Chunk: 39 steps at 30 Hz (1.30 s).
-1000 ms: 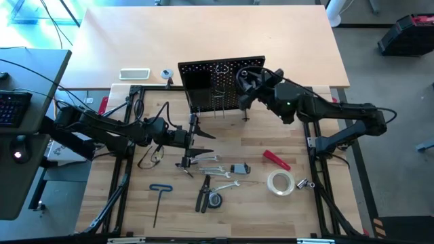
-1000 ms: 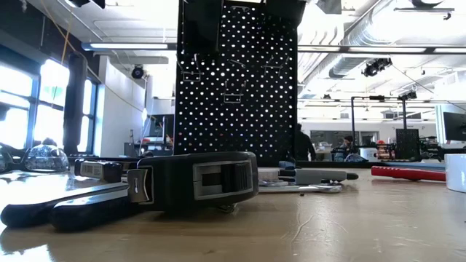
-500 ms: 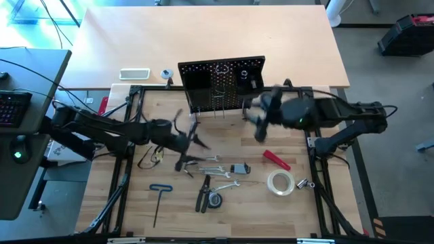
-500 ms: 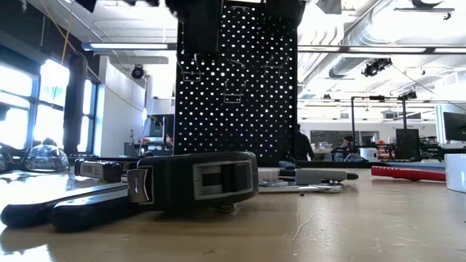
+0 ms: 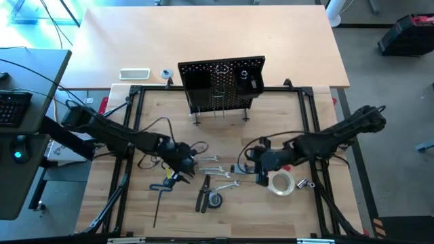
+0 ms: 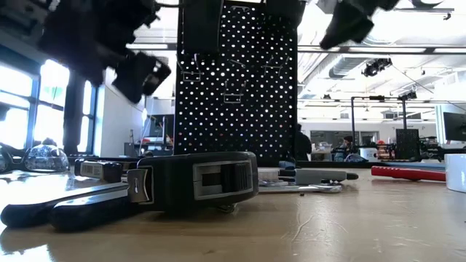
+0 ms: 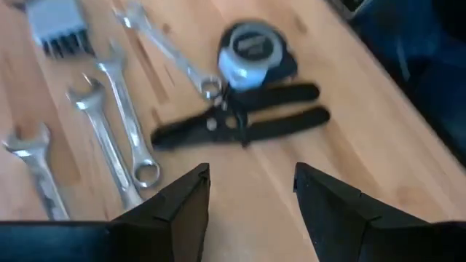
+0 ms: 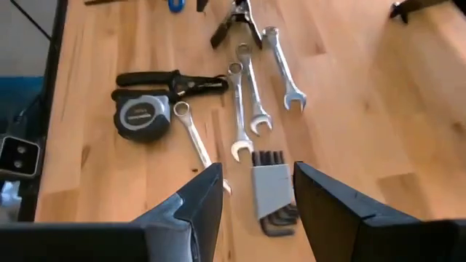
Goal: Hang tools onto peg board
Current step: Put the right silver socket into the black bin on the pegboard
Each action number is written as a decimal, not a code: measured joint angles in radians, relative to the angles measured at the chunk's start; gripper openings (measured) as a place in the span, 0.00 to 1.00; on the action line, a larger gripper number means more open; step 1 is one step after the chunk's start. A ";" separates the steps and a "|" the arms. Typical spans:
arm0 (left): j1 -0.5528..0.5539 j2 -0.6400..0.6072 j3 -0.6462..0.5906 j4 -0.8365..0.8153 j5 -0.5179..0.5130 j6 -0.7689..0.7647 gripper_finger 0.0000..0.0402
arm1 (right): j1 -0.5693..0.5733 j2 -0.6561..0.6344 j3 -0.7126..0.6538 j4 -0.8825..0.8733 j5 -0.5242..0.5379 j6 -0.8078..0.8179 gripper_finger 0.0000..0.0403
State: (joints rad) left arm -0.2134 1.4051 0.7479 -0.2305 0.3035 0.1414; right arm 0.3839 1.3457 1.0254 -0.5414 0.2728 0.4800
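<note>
The black peg board (image 5: 220, 85) stands upright at the table's far middle. Silver wrenches (image 5: 218, 171), dark-handled pliers (image 5: 203, 198) and a tape measure (image 5: 215, 200) lie flat on the wood in the near middle. The blue T-handle hex key (image 5: 158, 203) lies to their left and the clear tape roll (image 5: 280, 183) to their right. My left gripper (image 7: 251, 193) is open and empty, just left of the wrenches and above the pliers (image 7: 240, 124). My right gripper (image 8: 258, 189) is open and empty over a grey hex-key holder (image 8: 273, 189).
A red-handled tool (image 6: 408, 172) lies at the right and safety glasses (image 6: 44, 156) at the left. A white slab (image 5: 134, 73) lies on the far table behind the black frame (image 5: 129, 135). A person stands in the room beyond.
My right gripper has swung from the peg board toward the table's near edge and down, over the tools beside the tape roll. My left gripper has gone toward the near edge and down, beside the wrenches. The tools lie as before.
</note>
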 joint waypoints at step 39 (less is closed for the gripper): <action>0.284 -0.136 -0.001 0.308 -0.080 0.227 0.48 | -0.114 -0.003 0.421 -0.328 0.100 -0.339 0.40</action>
State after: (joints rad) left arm 0.0704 1.2688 0.7471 0.0776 0.2238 0.3686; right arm 0.2702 1.3429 1.4463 -0.8690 0.3728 0.1410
